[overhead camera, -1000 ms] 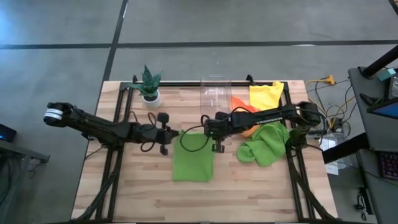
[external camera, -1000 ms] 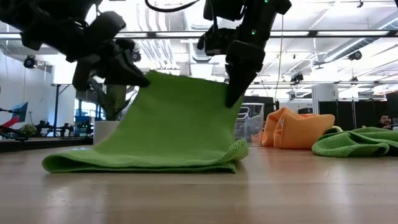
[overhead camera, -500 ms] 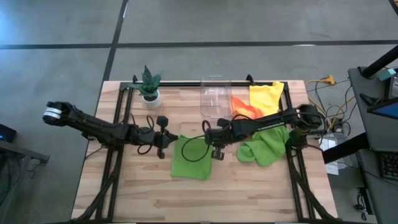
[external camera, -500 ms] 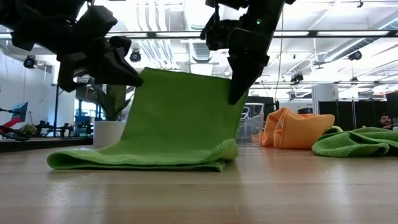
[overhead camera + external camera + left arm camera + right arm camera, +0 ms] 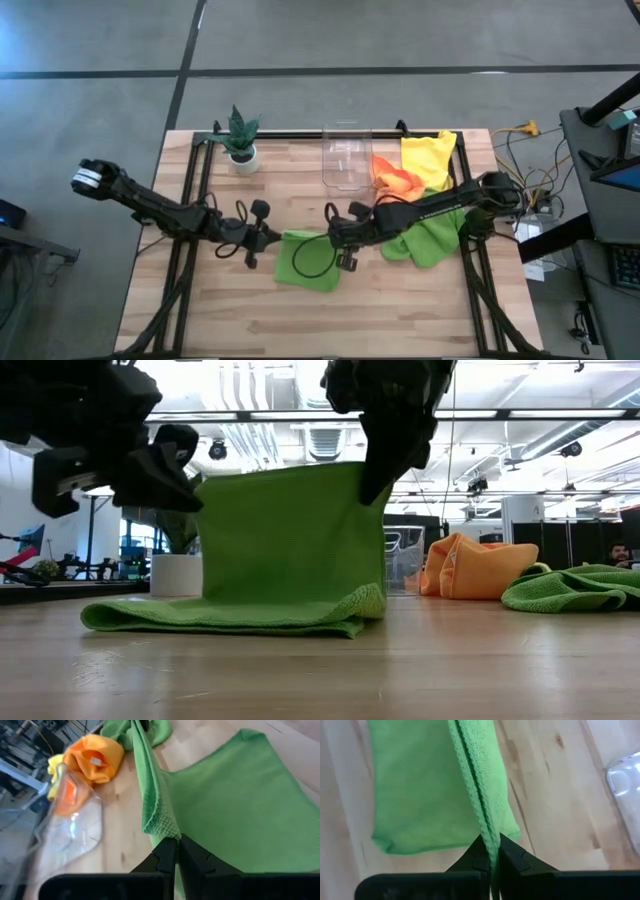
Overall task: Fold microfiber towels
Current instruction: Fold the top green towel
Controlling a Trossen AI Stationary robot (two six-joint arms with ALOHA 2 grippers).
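A lime green towel (image 5: pixel 308 262) stands half raised at the table's middle. Its lower part (image 5: pixel 220 618) lies doubled on the wood, and its upper part (image 5: pixel 290 540) rises nearly upright like a sheet. My left gripper (image 5: pixel 272 240) is shut on the sheet's top left corner. My right gripper (image 5: pixel 338 243) is shut on its top right corner. A second lime green towel (image 5: pixel 425 240) lies crumpled at the right. An orange towel (image 5: pixel 395 180) and a yellow towel (image 5: pixel 428 155) lie behind it. My left gripper pinches the raised towel's top left corner (image 5: pixel 161 829) between its two fingers, coming from the table's left and slanting down. The hemmed edge runs away from the fingers toward the other gripper. My right gripper pinches the top right corner (image 5: pixel 486 831) between its two fingers, pointing steeply down from above. The hemmed edge runs straight out from the fingertips, and the cloth hangs down onto the doubled part on the table.
A clear plastic bin (image 5: pixel 347 158) stands at the far middle, and a small potted plant (image 5: pixel 241 140) at the far left. Bare wood (image 5: pixel 300 320) lies between the towel and the near edge. The black frame rails (image 5: pixel 190 200) run along both sides.
Both grippers have carried the towel's top edge toward the table's near edge. The raised part, which leaned toward the far side, now stands nearly upright over the part lying on the table. That lower part has stayed in place. The right gripper has rolled about its own line.
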